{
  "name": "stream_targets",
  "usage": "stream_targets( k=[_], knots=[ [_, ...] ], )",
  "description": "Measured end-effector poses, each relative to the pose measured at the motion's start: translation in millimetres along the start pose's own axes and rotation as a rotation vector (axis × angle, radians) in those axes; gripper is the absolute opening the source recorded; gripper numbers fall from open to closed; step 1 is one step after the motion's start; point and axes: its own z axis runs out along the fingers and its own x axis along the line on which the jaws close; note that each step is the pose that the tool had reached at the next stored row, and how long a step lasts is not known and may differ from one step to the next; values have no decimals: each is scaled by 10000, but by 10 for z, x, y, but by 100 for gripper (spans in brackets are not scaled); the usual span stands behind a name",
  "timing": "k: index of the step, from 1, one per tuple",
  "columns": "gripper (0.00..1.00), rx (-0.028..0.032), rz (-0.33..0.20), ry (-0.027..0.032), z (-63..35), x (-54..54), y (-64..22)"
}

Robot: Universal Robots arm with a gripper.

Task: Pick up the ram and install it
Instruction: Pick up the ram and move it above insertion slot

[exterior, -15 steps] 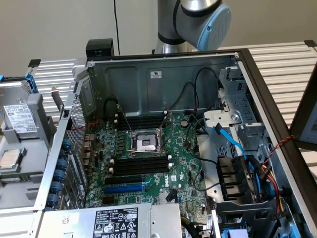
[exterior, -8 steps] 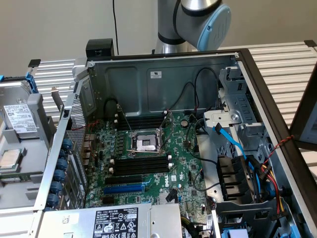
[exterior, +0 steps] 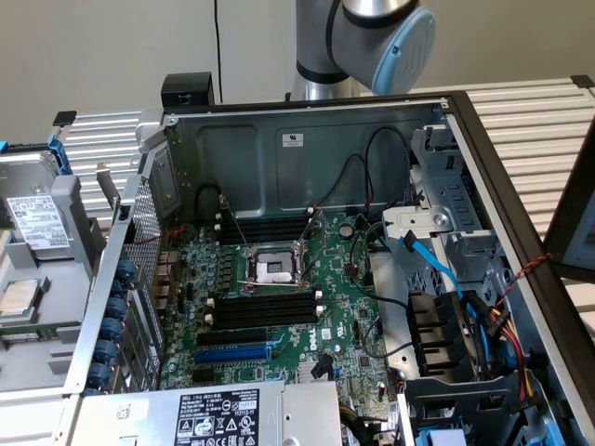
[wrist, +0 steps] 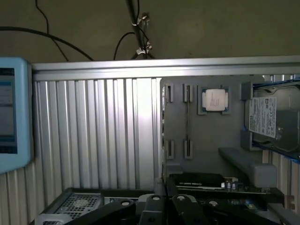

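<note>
Gripper (wrist: 167, 205) closed, by edge of grey tray (wrist: 211, 136), open ribbed tabletop (wrist: 93, 131) alongside

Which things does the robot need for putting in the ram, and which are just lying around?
For the job:
hand, shut
ram, probably the thin stick on edge in the tray
black slots

Just lying about:
chip
hard drive
blue cable
</note>
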Motion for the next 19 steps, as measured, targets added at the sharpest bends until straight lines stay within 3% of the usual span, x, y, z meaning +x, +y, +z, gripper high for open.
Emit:
stream_targets(
  k=[8,19],
  knots=[
    [12,0,0,0,-69,56,-325],
    [12,-2,1,0,-45,70,-825]
  ],
)
